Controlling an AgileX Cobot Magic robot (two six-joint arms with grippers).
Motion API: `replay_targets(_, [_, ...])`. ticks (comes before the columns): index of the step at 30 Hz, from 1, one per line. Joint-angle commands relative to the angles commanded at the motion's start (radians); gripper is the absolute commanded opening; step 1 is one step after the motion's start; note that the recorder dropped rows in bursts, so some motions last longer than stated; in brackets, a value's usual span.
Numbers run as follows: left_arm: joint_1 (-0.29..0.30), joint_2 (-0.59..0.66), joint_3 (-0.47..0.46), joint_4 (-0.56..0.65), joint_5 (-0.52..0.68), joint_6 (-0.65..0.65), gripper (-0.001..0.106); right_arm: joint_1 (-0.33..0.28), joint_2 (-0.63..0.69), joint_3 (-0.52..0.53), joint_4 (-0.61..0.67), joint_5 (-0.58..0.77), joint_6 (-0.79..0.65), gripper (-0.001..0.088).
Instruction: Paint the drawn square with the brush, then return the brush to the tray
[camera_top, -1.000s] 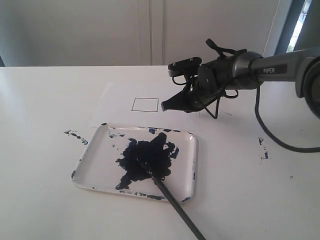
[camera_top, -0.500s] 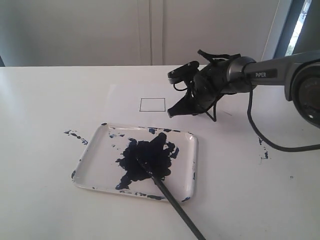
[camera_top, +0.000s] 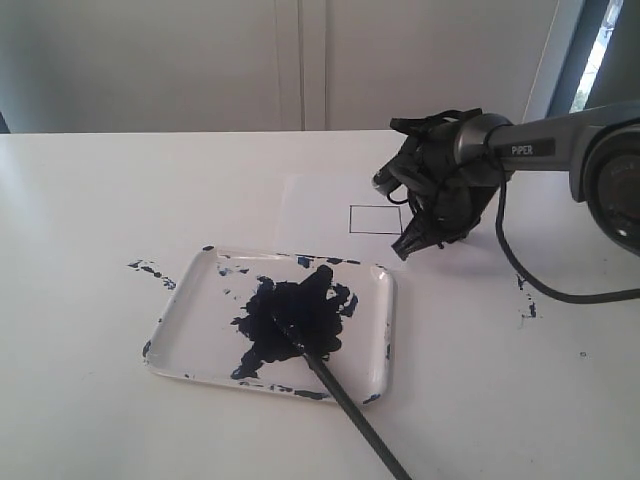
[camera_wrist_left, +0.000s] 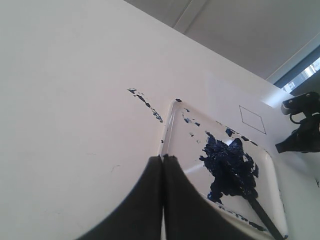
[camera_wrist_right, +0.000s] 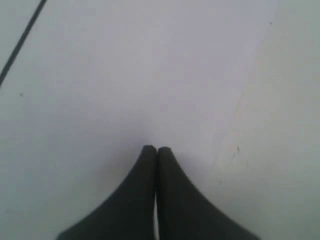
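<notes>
The tray (camera_top: 172, 318) lies near the table's front with a dark navy blotch at its middle. The brush (camera_top: 345, 400) rests with its tip in the blotch and its handle running off over the tray's near rim. The drawn square (camera_top: 375, 219), white inside, is on the paper sheet (camera_top: 315, 205) behind the tray. My right gripper (camera_top: 405, 250) is shut and empty, tip down on the paper just right of the square. In the right wrist view the right gripper (camera_wrist_right: 156, 149) touches the paper, with one line of the square (camera_wrist_right: 20, 45) showing. My left gripper (camera_wrist_left: 163, 157) is shut and empty, held well above the table, away from the tray (camera_wrist_left: 168, 125), the brush (camera_wrist_left: 260, 215) and the square (camera_wrist_left: 252, 119).
Dark paint specks (camera_top: 150, 270) lie on the table left of the tray, and more specks (camera_top: 525, 295) to its right. The right arm's black cable (camera_top: 530, 280) trails over the table. A white wall stands behind the table.
The paper with the square has slid to the right. My right gripper moved right with it and turned its tip downward. Tray and brush have not moved.
</notes>
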Motion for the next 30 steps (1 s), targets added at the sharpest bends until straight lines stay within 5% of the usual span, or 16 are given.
replay_targets(7, [0.0, 0.0, 0.0, 0.0, 0.0, 0.0, 0.0, 0.0, -0.076, 0.073, 0.011, 0.066, -0.084, 0.0])
replay_targets(30, [0.0, 0.0, 0.0, 0.0, 0.0, 0.0, 0.0, 0.002, -0.231, 0.255, 0.399, 0.191, -0.377, 0.0])
